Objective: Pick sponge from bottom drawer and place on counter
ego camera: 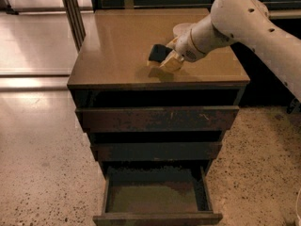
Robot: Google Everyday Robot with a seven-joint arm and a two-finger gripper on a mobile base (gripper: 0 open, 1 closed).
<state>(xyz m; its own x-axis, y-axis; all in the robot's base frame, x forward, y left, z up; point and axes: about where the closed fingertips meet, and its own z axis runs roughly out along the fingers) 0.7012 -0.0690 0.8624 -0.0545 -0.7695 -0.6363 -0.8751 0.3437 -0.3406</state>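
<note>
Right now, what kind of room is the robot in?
Probably an office or lab: a speckled floor, a dark drawer cabinet with a glossy counter, its bottom drawer open. The end effector holds the sponge over the counter.

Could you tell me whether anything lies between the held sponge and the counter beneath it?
Nothing visible does. The gripper holds the sponge over bare counter near the front edge; the white bowl sits farther back, behind the wrist.

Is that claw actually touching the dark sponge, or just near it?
Touching. The camera view shows the gripper, above the counter, closed on the sponge with no gap.
</note>
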